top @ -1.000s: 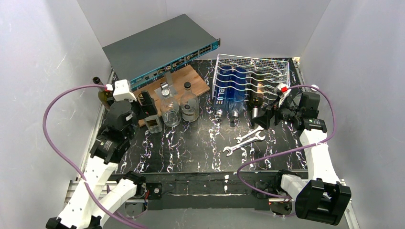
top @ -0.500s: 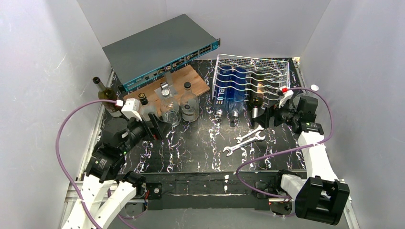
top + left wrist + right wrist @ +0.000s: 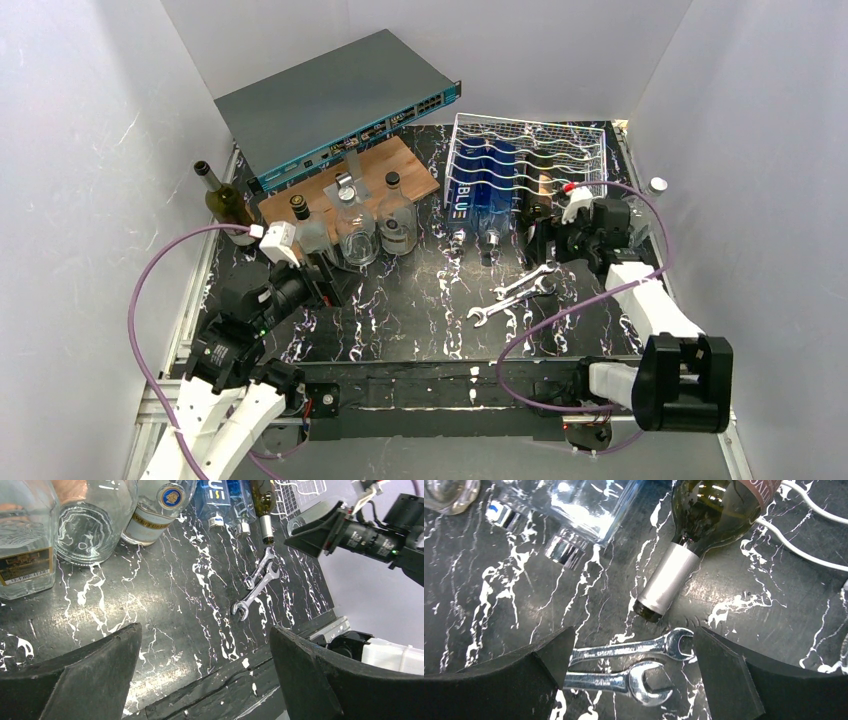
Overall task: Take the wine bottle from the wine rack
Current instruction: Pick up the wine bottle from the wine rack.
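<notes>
The white wire wine rack [image 3: 575, 150] stands at the back right of the table. A dark green wine bottle [image 3: 541, 190] lies in it, its silver-foiled neck [image 3: 666, 582] sticking out over the front edge onto the black marbled table. My right gripper [image 3: 540, 242] hovers open just in front of and above that neck, and its fingertips [image 3: 704, 645] frame two wrenches [image 3: 624, 672] below. My left gripper [image 3: 325, 280] is open and empty at the near left, high over the table. It faces right, toward the wine bottle [image 3: 263, 500].
Blue glass bottles [image 3: 480, 190] lie in the rack beside the wine bottle. Clear bottles and jars [image 3: 360, 235] stand by a wooden board [image 3: 370, 170]. An olive bottle [image 3: 225, 205] stands upright at the left edge. A grey network switch [image 3: 340, 105] sits at the back.
My left arm drew back toward the near edge, away from the upright olive bottle, and turned to face right. My right wrist moved down, closer to the wine bottle's neck.
</notes>
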Controlling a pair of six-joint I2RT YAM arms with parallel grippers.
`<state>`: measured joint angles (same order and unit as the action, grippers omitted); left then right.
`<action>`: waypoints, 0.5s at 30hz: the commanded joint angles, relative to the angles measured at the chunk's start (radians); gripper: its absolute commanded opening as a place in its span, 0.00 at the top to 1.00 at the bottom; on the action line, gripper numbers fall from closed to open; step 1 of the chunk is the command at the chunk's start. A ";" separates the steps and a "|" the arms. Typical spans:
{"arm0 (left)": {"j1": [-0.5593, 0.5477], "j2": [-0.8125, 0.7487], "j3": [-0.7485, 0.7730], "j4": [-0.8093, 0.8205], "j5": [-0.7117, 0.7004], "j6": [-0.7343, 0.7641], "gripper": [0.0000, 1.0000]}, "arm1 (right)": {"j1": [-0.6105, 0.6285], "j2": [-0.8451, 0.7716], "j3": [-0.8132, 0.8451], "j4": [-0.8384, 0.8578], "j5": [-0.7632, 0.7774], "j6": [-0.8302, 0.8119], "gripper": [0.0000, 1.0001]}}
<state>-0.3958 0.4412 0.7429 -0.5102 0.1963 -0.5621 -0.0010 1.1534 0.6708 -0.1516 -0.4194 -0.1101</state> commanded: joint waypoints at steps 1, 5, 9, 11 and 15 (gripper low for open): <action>0.003 -0.029 -0.019 -0.003 0.024 -0.010 0.02 | 0.058 0.077 0.022 0.139 0.148 0.070 0.02; 0.002 -0.047 -0.019 -0.023 0.011 -0.007 0.02 | 0.116 0.136 0.020 0.269 0.267 0.147 0.02; 0.002 -0.054 -0.019 -0.037 0.008 -0.005 0.02 | 0.171 0.196 0.025 0.346 0.473 0.242 0.01; 0.002 -0.055 -0.022 -0.039 0.006 -0.008 0.02 | 0.185 0.240 0.040 0.354 0.539 0.269 0.02; 0.003 -0.053 -0.027 -0.039 0.004 -0.010 0.02 | 0.192 0.313 0.073 0.347 0.559 0.303 0.03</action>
<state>-0.3958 0.3912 0.7261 -0.5346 0.1989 -0.5705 0.1844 1.4147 0.6868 0.1242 0.0223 0.1184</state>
